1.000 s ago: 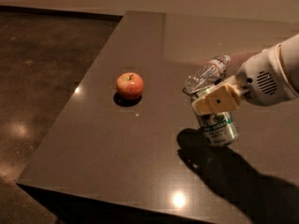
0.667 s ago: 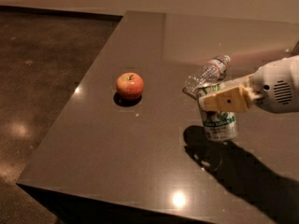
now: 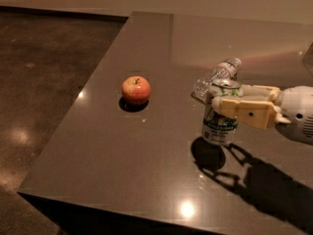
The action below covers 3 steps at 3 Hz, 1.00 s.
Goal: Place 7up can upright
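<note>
The 7up can, white and silver with green print and a silver top, is upright in the camera view, right of the table's middle. Its base is at or just above the tabletop; I cannot tell which. My gripper reaches in from the right, and its cream fingers are closed around the can's upper half. The white arm runs off the right edge.
A red apple sits left of the can. A clear plastic water bottle lies on its side just behind the can. The dark table has its left and front edges close by, with floor beyond.
The gripper has turned the can from tilted to upright. The apple and the bottle have not moved.
</note>
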Tool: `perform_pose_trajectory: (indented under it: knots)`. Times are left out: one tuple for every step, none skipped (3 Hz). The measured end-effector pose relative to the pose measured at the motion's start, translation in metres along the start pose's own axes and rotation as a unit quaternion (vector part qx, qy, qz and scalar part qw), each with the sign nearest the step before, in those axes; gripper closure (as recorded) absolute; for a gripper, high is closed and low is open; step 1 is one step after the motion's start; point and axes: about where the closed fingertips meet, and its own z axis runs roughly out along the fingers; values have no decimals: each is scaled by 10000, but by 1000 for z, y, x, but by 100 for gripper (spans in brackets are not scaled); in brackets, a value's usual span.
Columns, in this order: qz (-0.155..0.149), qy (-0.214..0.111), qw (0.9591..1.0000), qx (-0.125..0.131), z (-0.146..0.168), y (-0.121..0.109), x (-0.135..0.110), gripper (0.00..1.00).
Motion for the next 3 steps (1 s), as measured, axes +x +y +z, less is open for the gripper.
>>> perform_pose_trajectory:
  knots:
    - [-458, -680, 9953, -511, -2, 11, -7, 100]
    - [-1279, -972, 9846, -686, -3, 17, -3, 100]
    - [-1987, -1052, 9718, -707, -5, 18, 4, 100]
